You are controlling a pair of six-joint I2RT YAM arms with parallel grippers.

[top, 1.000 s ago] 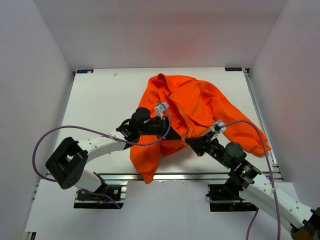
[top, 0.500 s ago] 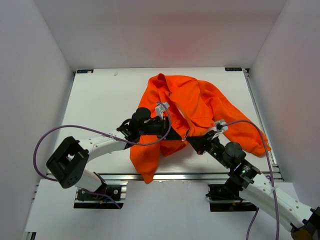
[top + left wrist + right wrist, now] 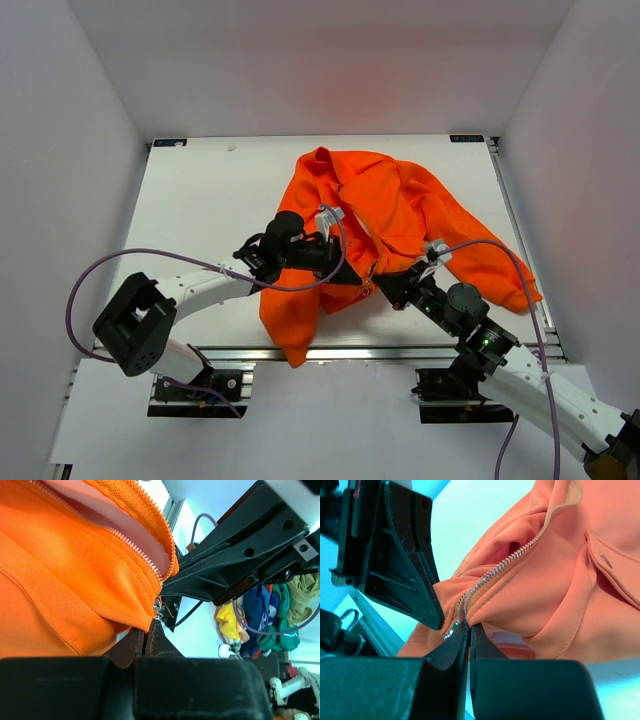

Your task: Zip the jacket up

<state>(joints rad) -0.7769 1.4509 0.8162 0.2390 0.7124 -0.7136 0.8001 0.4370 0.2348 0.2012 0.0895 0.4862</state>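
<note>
Two black robot claws are meeting at the lower front edge of a bright orange soft fabric jacket (image 3: 410,210). The jacket is lying crumpled on the white surface (image 3: 200,190), right of centre, with one part trailing toward the near edge. The left claw (image 3: 352,270) is reaching in from the left. Its fingers (image 3: 137,647) are pressing together, pinching the hem just beside the bottom end of the pale toothed zipper (image 3: 132,547). The right claw (image 3: 385,288) is pointing in from the near right, its jaws sitting clamped on the fabric at the zipper's base, where a small silver pull (image 3: 451,629) is hanging. Above both grips the zipper is lying open, showing pale lining.
</note>
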